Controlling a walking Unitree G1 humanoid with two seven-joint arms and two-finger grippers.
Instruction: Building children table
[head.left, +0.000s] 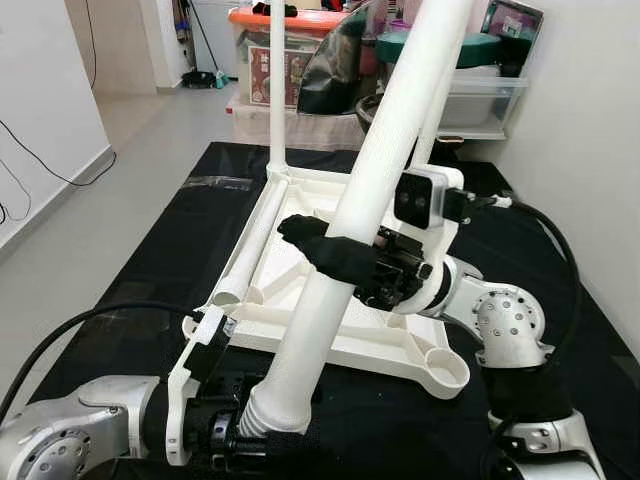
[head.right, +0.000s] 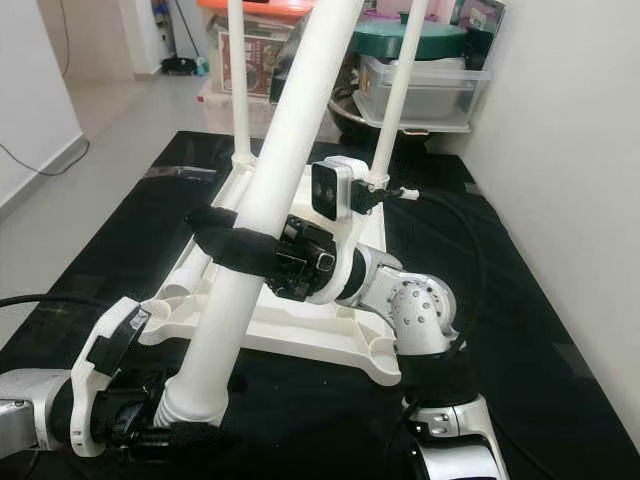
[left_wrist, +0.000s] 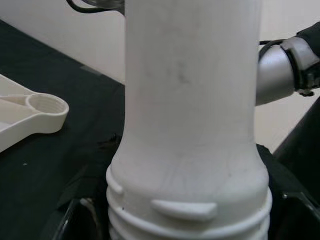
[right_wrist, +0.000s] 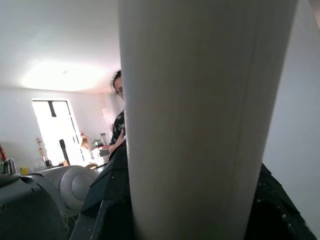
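Observation:
A white children's tabletop (head.left: 380, 345) lies upside down on a black mat (head.left: 150, 260). Two white legs stand upright in its far corners (head.left: 277, 80) (head.left: 428, 130). Another leg (head.left: 255, 240) lies loose along its left side. Both grippers hold a long white leg (head.left: 385, 150) slanted over the tabletop. My left gripper (head.left: 265, 425) is shut on its ribbed, threaded lower end (left_wrist: 190, 150), just in front of the tabletop's near edge. My right gripper (head.left: 335, 255) is shut around the leg's middle (right_wrist: 200, 125). The near right corner socket (head.left: 447, 368) holds nothing.
Plastic storage boxes (head.left: 290, 50) and bins (head.right: 420, 80) crowd the back edge of the mat. A white wall (head.left: 590, 130) runs close on the right. Tiled floor (head.left: 60, 250) with a cable lies to the left. A person (right_wrist: 118, 125) is behind the leg in the right wrist view.

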